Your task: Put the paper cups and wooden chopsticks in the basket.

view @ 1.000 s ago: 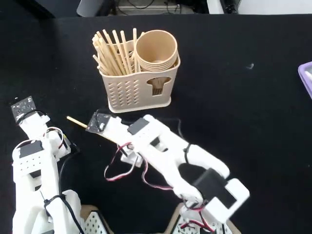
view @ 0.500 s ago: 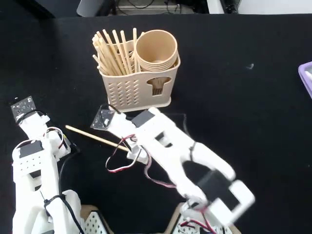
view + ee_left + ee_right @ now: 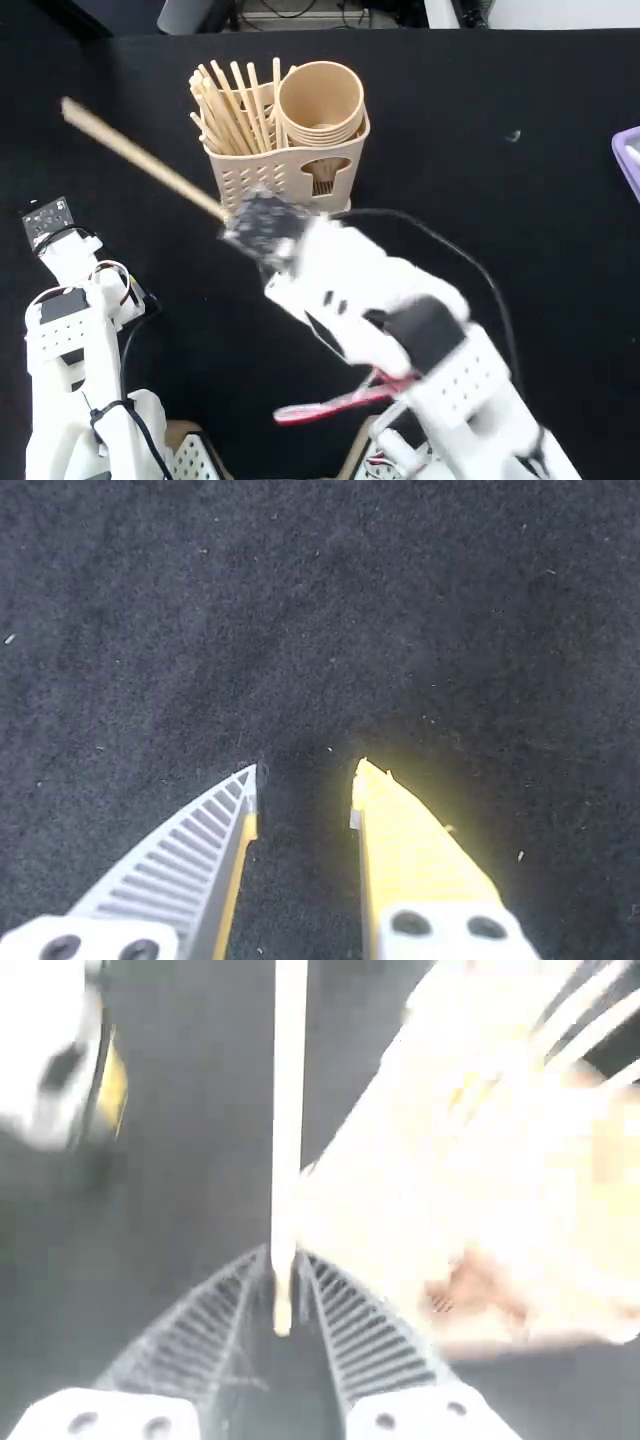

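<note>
A beige basket (image 3: 285,185) stands at the table's back middle, with several wooden chopsticks (image 3: 232,110) in its left part and stacked paper cups (image 3: 320,100) in its right part. My right gripper (image 3: 264,242) is raised just in front of the basket, shut on one wooden chopstick (image 3: 140,158) that sticks out up and to the left. In the right wrist view the chopstick (image 3: 287,1110) runs straight out from between the gripper (image 3: 285,1295) fingers, with the basket (image 3: 470,1160) beside it. My left gripper (image 3: 305,775) rests open over bare black cloth at the front left.
The left arm (image 3: 70,330) stands at the front left corner. A purple object (image 3: 628,155) shows at the right edge. Black cloth (image 3: 500,220) covers the table, with open room right of the basket.
My right gripper has lifted the chopstick off the table and swung it up toward the basket. The left arm has stayed still.
</note>
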You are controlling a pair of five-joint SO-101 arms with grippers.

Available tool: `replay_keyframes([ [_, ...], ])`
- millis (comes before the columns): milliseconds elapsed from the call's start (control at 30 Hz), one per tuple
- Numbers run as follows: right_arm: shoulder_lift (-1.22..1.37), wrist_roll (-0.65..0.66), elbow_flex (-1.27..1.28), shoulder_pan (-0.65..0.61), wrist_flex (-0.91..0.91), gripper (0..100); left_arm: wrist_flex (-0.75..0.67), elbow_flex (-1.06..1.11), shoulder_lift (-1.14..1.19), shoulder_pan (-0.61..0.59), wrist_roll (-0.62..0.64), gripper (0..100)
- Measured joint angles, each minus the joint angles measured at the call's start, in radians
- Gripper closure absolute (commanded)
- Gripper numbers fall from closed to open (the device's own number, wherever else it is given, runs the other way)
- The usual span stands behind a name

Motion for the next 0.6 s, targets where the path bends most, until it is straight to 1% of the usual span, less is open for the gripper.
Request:
replay_keyframes([
  [133, -0.057, -0.109, 0.083, 0.048, -0.284, 98.8, 0.0, 0.0, 0.0, 0.0, 0.0, 84],
  [233, -0.055, -0.158, 0.18, 0.077, -0.505, 98.7, 0.0, 0.0, 0.0, 0.0, 0.0, 84],
  [400, -0.044, -0.242, 0.235, 0.123, -0.772, 98.7, 0.0, 0.0, 0.0, 0.0, 0.0, 84],
  [600, 0.195, -0.262, 0.239, 0.132, -1.114, 98.7, 0.0, 0.0, 0.0, 0.0, 0.0, 84],
])
